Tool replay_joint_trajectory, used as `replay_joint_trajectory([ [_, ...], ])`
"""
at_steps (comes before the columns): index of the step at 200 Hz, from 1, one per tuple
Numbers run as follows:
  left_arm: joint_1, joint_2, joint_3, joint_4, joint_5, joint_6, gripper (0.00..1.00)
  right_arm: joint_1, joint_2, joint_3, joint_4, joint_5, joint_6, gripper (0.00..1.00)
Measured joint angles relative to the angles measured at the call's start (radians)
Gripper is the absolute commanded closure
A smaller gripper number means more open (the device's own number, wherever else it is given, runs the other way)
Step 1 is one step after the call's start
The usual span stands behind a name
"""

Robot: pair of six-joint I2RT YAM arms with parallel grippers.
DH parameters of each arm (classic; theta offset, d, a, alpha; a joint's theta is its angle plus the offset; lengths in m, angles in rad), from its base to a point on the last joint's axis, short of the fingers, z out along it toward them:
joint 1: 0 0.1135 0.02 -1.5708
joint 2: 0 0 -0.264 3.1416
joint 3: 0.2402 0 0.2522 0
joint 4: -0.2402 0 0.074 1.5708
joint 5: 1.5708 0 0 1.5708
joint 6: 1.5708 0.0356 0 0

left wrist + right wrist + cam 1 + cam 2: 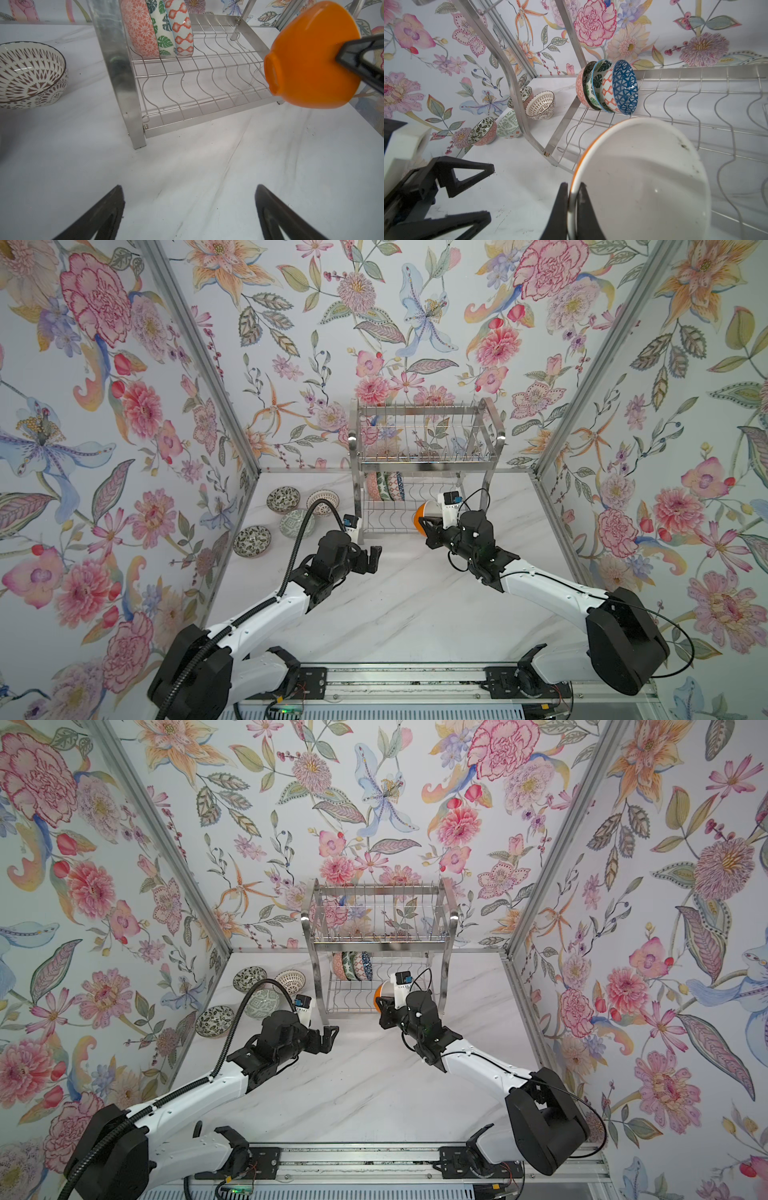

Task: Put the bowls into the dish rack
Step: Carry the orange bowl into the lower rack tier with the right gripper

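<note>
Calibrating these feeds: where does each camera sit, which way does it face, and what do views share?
Top views: high above the robot, looking down and forward at the dish rack; both arms show.
Left wrist: on the left arm, facing the rack's lower tier; open left gripper shows.
Right wrist: on the right arm, looking along the right gripper, shut on the orange bowl.
Shared: rack and orange bowl appear in all four.

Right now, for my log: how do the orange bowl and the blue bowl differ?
The orange bowl is plain; the blue bowl carries triangles. The orange bowl is pinched at its rim by the right gripper; the blue bowl stands in the lower tier of the dish rack. Both are tipped sideways.
</note>
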Motion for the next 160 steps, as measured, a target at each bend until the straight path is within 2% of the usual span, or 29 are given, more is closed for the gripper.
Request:
replay_joint_trajectory([
  [51,-0.078,0.113,0.078,0.032,-0.035,0.06,0.01,-0.039,0.088,0.001,0.127,-0.053,0.049,0.94],
  [104,-0.09,0.207,0.171,0.078,-0.061,0.116,0.01,-0.074,0.225,0.036,0.229,-0.097,0.116,0.94],
  [160,-0.1,0.274,0.229,0.091,-0.108,0.203,0.01,-0.116,0.393,0.148,0.353,-0.132,0.193,0.93],
])
